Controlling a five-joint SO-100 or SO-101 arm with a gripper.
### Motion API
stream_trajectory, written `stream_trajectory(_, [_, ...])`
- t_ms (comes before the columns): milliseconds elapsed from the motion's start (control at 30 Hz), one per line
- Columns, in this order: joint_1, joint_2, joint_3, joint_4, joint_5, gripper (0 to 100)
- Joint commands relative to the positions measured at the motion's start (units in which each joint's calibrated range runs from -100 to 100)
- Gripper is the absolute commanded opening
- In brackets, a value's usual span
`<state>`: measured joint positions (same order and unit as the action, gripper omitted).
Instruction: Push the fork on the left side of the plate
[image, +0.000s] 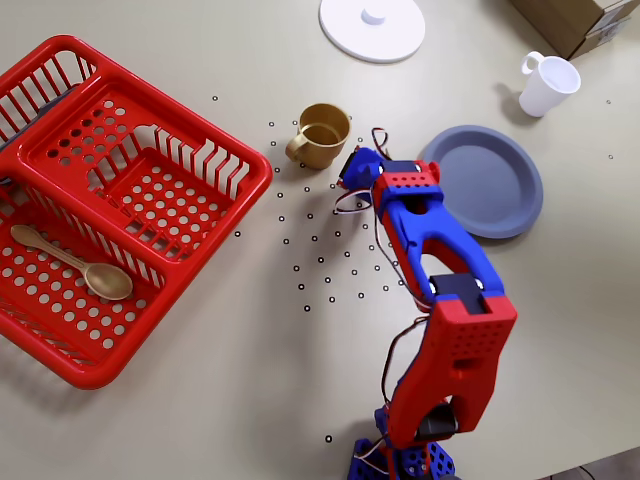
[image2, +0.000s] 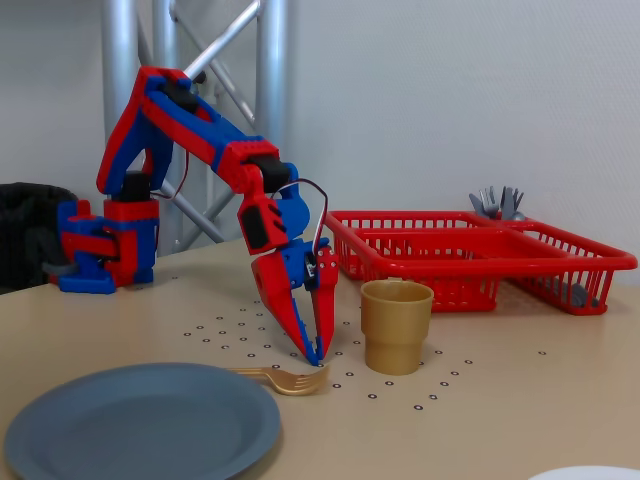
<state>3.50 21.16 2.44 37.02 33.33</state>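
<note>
I read gripper (image2: 318, 355): jaws nearly pressed together, tips at fork (image2: 285, 379) tines | handle runs toward 9 o'clock | plate (image2: 140, 425) at 7 o'clock, fixed view.

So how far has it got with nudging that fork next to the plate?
The gripper is already down with its tips on the fork, which lies close beside the plate in the fixed view. The push looks under way or nearly done; the arm hides the fork from overhead.

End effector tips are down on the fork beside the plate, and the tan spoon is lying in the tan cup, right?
Not quite. The overhead view shows the tan spoon lying in the red basket, not the tan cup. The rest holds: end effector on the fork beside the plate.
</note>
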Motion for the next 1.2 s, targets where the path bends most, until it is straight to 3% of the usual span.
stream_trajectory(0, [0.01, -4.93, -2.35, -0.76, 0.49, 0])
stream_trajectory(433, [3.24, -1.63, -11.6, -0.76, 1.37, 0])
stream_trajectory(1167, [2.74, 1.75, -12.6, -1.41, 0.54, 0])
